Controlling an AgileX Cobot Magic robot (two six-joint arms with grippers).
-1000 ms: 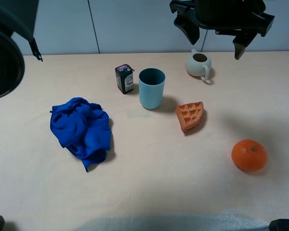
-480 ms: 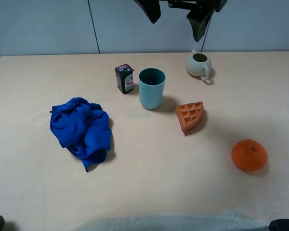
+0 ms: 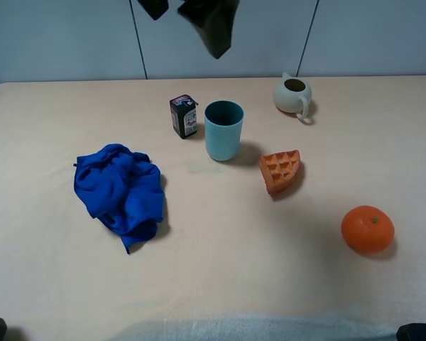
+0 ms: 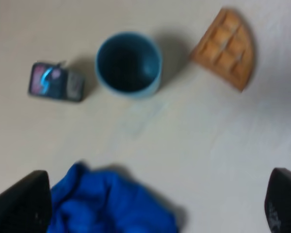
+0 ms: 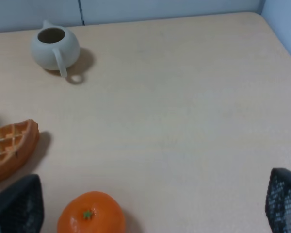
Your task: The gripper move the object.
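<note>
Six things are sitting on the pale bench (image 3: 220,263), one of each. A single toy waffle wedge (image 3: 280,170) is lying just right of the middle, flat on the bench, with nothing touching it. One teal cup (image 3: 224,129) is standing upright close to its upper left, apart from it. One small dark carton (image 3: 184,116) is standing just left of the cup. One cream teapot (image 3: 294,94) is resting near the back edge, behind the waffle. One orange fruit (image 3: 368,229) is sitting toward the front right, well apart from the waffle. One crumpled blue cloth (image 3: 121,187) is lying on the left side.

The left gripper (image 3: 188,18) is hanging high above the back of the bench, behind the carton and cup, its jaws spread wide with nothing between them. From its wrist camera the two fingertips (image 4: 22,206) are showing at the corners, with the cup, carton, cloth and waffle all below, blurred.

The right gripper (image 5: 150,206) is showing only in its own wrist view, jaws also spread and empty, looking down over the fruit, the teapot and one end of the waffle. Nothing is crowding the waffle on its right or front side.
</note>
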